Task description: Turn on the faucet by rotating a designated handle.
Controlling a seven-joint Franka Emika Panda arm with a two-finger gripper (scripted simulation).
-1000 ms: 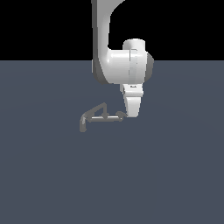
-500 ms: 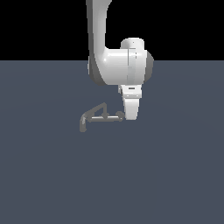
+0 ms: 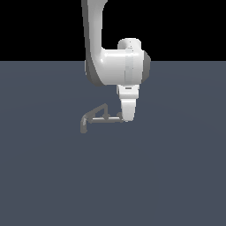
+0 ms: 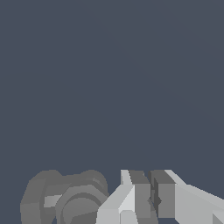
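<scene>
Beside my pincer (image 3: 127, 117), whose fingers are nearly together and hold nothing, the handle (image 3: 118, 115) touches it, and the faucet (image 3: 98, 116) stretches sideways away toward the spout.

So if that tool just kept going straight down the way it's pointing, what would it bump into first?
Probably the floor. The tool points down at the faucet's end opposite the spout, seemingly beside it, though depth is unclear; it might clip that end first.

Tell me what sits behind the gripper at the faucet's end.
In the exterior view the gripper covers the faucet end opposite its spout, so the handle there is partly hidden. The pale bar and slanted pipe show beside it.
</scene>
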